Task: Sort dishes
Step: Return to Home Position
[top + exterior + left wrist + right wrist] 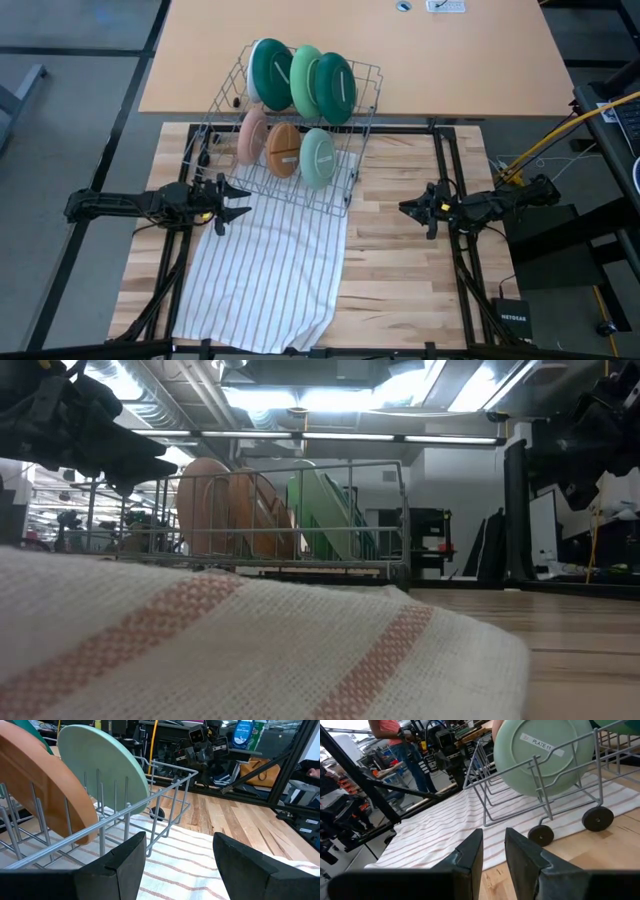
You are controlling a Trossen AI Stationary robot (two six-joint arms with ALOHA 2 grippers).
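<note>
Hanging above the 9 o'clock edge of the wooden table (400,290), the left gripper (244,202) points toward 3 o'clock. Its fingers (120,865) are about half open and hold nothing. It hovers just beside the 7 o'clock corner of the grey wire rack (300,196).

A white striped cloth (270,280) runs from under the rack down to the table's 6 o'clock edge and covers the left-centre strip.

The rack sits at about 11 o'clock on the table, reaching over the far edge toward a tan tabletop (450,60). Seven plates stand on edge in it:
- Far row, left to right: a white plate, a dark green plate (270,72), a light green plate (304,80) and a dark green plate (336,88).
- Near row, left to right: a pink plate (252,135), a brown plate (284,148) and a pale mint plate (318,158).

The rack's small dark wheels (598,818) rest right at the cloth's 3 o'clock edge.

From there, bare wood lies open from 1 o'clock round to 5 o'clock.

At the 3 o'clock edge the right gripper (404,208) points toward 9 o'clock, well apart from the rack. Only a narrow slit parts its fingers (470,855), and they hold nothing.
</note>
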